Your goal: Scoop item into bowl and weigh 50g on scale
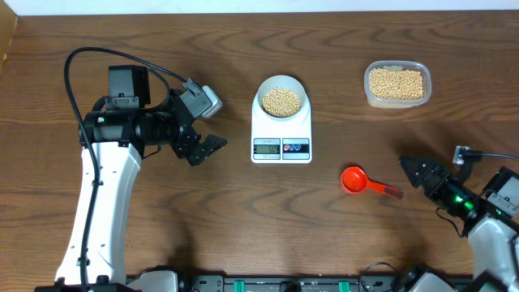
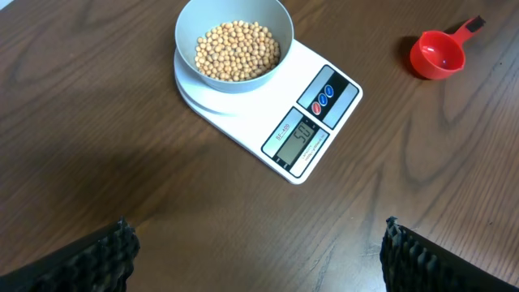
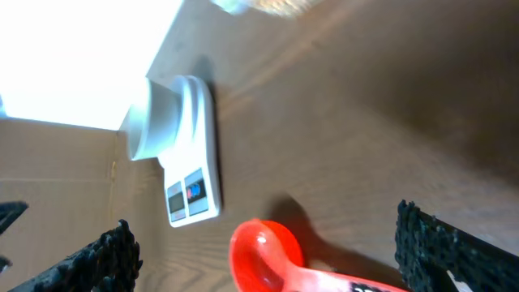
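The bowl (image 1: 281, 84) of beans (image 1: 281, 101) on the scale (image 1: 281, 144) shows about 50, so weighing seems done. My left gripper (image 1: 208, 147) and right gripper (image 1: 415, 170) are released.

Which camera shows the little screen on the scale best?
The left wrist view: on the scale the screen looks big and clear. Overhead, the screen is tiny; the right wrist view shows it sideways and blurry.

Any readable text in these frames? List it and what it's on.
"50": on the LCD of the scale, left wrist view.
Small print beside the LCD: too small to read.
The three buttons: no legible marks.
Handle of the red scoop: marking blurred, unreadable.
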{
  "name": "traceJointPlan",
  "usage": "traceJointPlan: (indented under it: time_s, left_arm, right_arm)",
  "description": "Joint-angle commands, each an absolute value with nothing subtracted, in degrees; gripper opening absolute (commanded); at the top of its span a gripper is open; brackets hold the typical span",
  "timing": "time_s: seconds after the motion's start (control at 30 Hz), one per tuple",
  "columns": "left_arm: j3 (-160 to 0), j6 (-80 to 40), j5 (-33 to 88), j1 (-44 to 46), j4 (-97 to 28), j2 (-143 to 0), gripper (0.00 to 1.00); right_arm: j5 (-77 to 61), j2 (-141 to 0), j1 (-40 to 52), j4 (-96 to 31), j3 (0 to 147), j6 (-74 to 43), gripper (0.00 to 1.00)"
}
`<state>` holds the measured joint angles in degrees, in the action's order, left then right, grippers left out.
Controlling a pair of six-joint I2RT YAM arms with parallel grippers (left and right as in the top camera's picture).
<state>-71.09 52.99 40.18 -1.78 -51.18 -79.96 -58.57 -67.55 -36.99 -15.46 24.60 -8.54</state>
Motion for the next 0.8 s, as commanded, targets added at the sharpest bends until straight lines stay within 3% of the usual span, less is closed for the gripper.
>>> traceJointPlan:
  time_s: [0.0, 0.13, 0.33, 0.77]
  left_arm:
    - [-72.1, 54.0, 40.7, -1.8, -51.4, -79.4, 0.98]
    - [-72.1, 54.0, 40.7, -1.8, -51.4, -79.4, 0.98]
    - [-72.1, 54.0, 34.2, -1.8, -51.4, -79.4, 0.98]
    - [-72.1, 54.0, 33.8, -1.8, -51.4, -79.4, 0.98]
  right_arm:
    - [-63.7, -60.1, -37.2, -15.6, 24.3, -10.8, 0.99]
    - [-70.5, -52.2, -37.2, -15.6, 24.3, -14.7, 0.99]
    - [-70.7, -46.1, -37.2, -15.7, 24.3, -35.4, 0.99]
    - [-68.7, -46.1, -37.2, -15.8, 24.3, -36.1, 0.99]
